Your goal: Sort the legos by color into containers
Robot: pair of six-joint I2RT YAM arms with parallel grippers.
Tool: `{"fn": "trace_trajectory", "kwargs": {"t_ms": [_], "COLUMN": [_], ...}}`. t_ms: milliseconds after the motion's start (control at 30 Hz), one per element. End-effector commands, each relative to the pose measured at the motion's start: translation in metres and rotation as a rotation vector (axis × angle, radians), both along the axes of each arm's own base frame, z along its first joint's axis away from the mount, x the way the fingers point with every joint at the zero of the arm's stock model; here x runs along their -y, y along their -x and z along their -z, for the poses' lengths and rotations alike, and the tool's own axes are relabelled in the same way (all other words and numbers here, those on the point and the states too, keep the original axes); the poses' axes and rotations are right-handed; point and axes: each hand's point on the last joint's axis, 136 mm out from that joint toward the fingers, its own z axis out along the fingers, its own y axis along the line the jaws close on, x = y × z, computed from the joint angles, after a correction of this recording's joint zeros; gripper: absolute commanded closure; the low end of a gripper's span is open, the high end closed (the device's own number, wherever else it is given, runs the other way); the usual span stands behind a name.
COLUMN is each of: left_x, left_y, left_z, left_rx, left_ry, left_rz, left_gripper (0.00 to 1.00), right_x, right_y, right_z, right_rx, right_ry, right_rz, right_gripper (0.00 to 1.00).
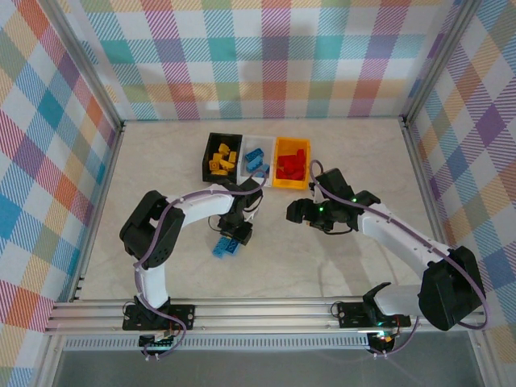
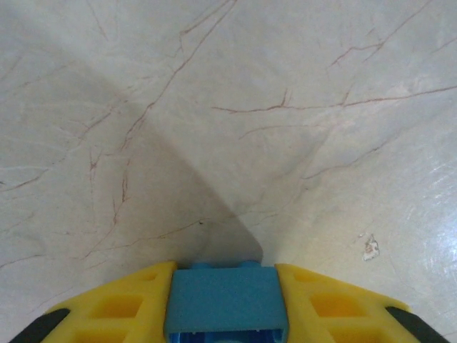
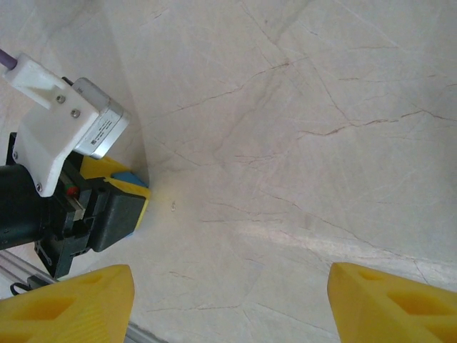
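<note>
Bright, even overhead light washing the pale table (image 1: pixel 347 161), soft shadows pooling on it; a broad grey shadow wedging across the left wrist view; faint glare sheening the right wrist view

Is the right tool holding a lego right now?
No, in the right wrist view the right tool stands open, with bare table between its yellow fingers.

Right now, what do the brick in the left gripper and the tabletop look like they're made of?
The blue brick looks like hard moulded plastic, smooth and slightly matte, with crisp edges. The tabletop looks like polished marble or a marble-print laminate: cream with reddish-brown veins and a soft sheen; I can't tell which.
</note>
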Motion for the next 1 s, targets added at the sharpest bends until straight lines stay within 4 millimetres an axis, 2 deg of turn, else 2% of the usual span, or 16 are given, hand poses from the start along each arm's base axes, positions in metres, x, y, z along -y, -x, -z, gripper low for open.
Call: {"fn": "trace_trajectory", "kwargs": {"t_ms": [0,300,667,967], "left_x": [-0.004,0.018,0.044,0.06], "left_y": [0.006,-0.03,-0.093,-0.123], "left_z": [0.0,-0.024,-0.082,-0.112], "left_rx": [-0.023,0.017,0.103,0.147], "left_ry": [-0.028,0.047,0.189,0.267], "left_rz": [0.012,-0.033,-0.147,-0.212], "left_gripper": [0.67,0.72,0.73,0.73], "right_x": [0.001,0.005,0.005,0.003], "right_y": [-0.006,-0.005,-0.012,-0.02], "right_z": [-0.008,-0.013,-0.017,-0.018], "right_rx": [0.021,0.044,0.054,0.051], "right_ry": [-0.006,0.009,0.004,-0.017], "right_rz": [0.029,0.026,0.004,-0.02], "right_gripper": [0.27,0.27,0.27,0.27]}}
